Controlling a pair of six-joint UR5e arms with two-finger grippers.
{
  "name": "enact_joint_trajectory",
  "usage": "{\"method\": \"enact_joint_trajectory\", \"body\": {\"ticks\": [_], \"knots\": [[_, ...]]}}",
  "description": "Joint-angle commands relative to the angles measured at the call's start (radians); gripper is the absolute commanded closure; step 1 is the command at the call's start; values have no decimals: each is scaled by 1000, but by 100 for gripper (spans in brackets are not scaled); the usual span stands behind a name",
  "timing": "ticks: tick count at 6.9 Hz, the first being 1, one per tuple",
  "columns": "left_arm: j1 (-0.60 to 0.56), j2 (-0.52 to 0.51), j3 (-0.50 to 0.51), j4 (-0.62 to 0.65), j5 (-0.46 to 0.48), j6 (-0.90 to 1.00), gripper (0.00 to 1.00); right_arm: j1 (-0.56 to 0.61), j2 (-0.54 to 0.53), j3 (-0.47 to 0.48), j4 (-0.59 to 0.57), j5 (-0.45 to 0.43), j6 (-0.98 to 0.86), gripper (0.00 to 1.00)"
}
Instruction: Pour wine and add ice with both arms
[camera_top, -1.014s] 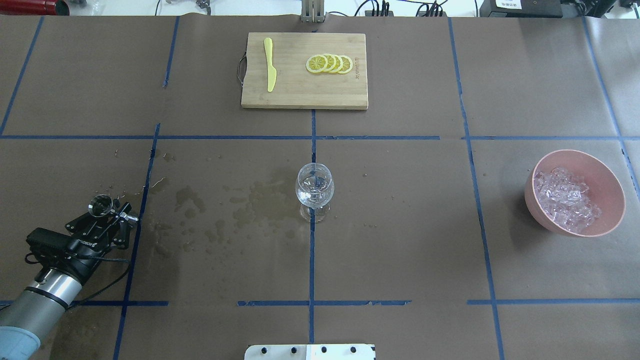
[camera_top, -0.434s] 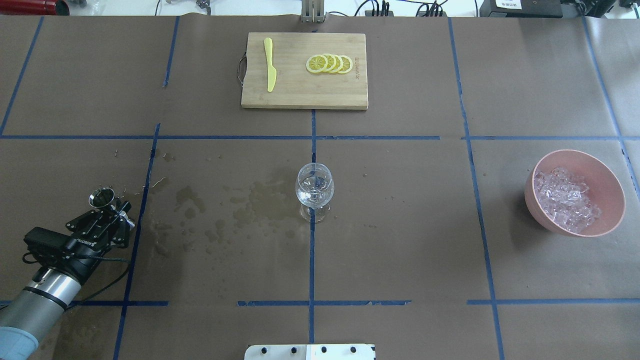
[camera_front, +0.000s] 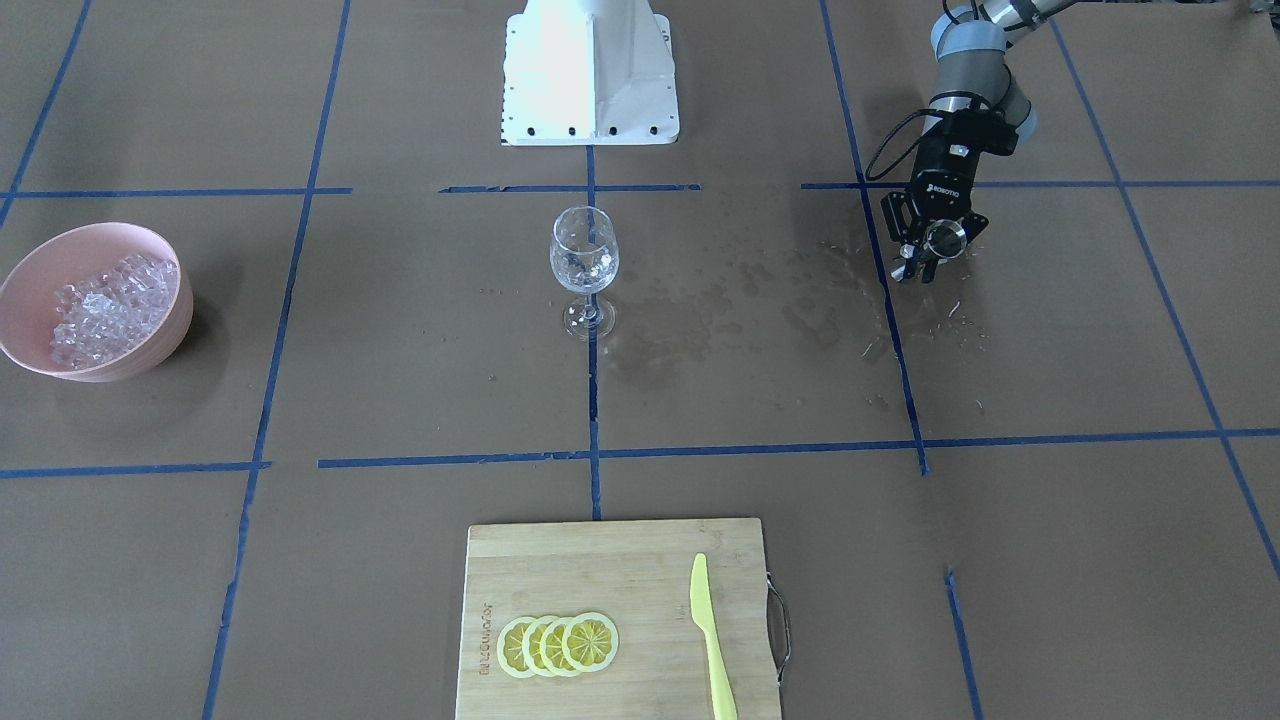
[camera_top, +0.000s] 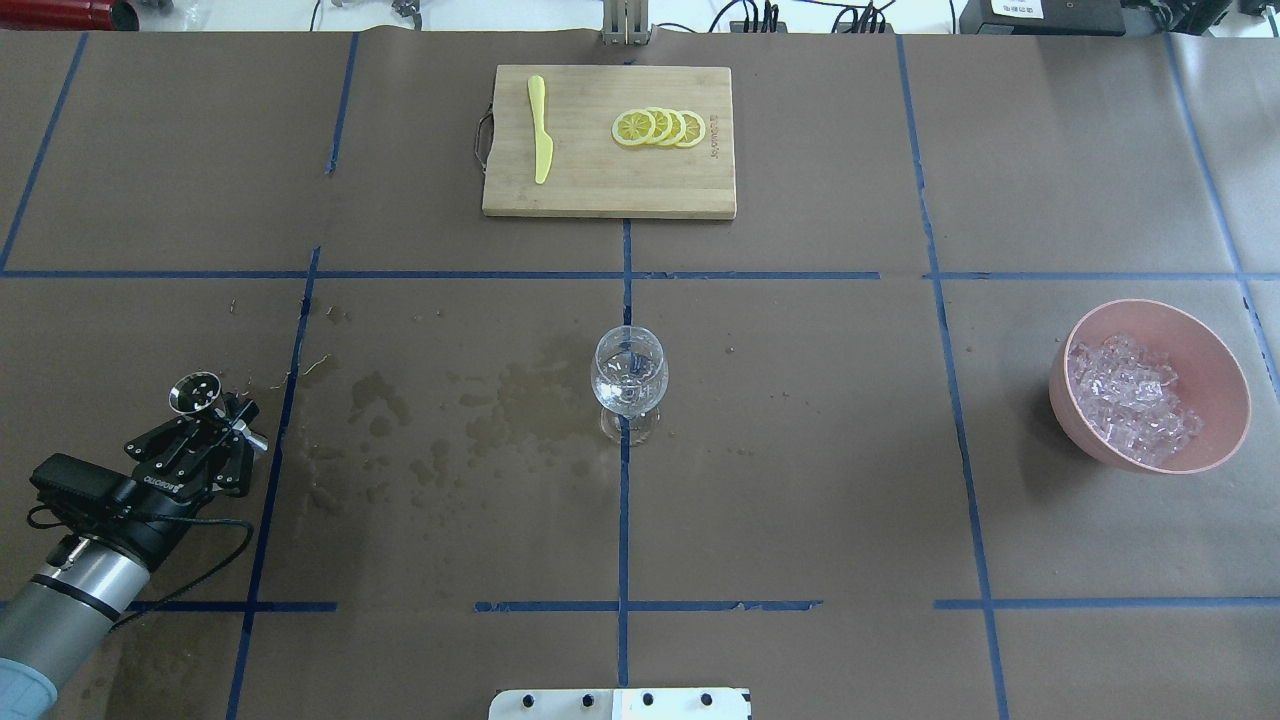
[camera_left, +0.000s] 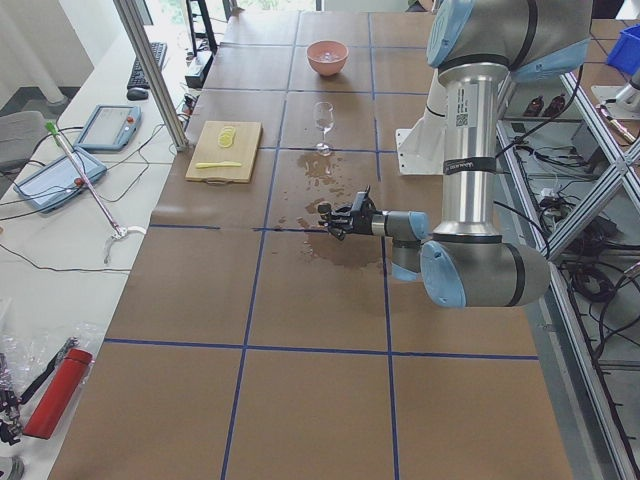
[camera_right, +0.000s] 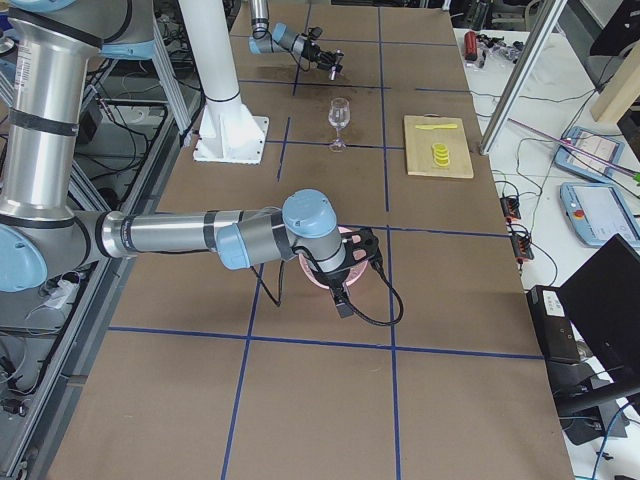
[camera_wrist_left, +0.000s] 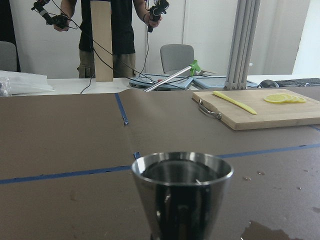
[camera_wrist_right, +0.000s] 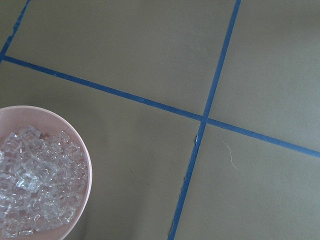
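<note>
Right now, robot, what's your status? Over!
Left gripper shut on metal cup. Right gripper: open, empty. Ice in pink bowl; wine glass mid-table. Nothing between them.

Wide bare paper (camera_top: 820, 450) between wine glass (camera_top: 630, 380) and pink bowl (camera_top: 1222, 352), cutting board (camera_top: 600, 185) well beyond.

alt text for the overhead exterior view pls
The left gripper holds a small steel cup at the left, beside wet stains. A wine glass stands at centre, a pink bowl of ice at right, a cutting board with lemon slices and a knife beyond.
</note>
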Motion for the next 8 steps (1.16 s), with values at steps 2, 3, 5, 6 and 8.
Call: {"method": "enact_joint_trajectory", "body": {"ticks": [2, 3, 5, 6, 8], "knots": [[0, -93, -30, -113, -31, 269, 100, -1, -2, -4, 0, 0, 2, 0], [-3, -119, -41, -113, -80, 367, 100, -1, -2, -7, 0, 0, 2, 0], [-33, -138, -154, -91, -267, 494, 100, 0, -2, -12, 0, -2, 0, 0], [-47, -163, -197, -31, -353, 499, 100, 0, -3, -12, 0, -2, 0, 0], [-157, -200, -282, 140, -668, 500, 100, 0, -5, -14, -2, -2, 2, 0]]}}
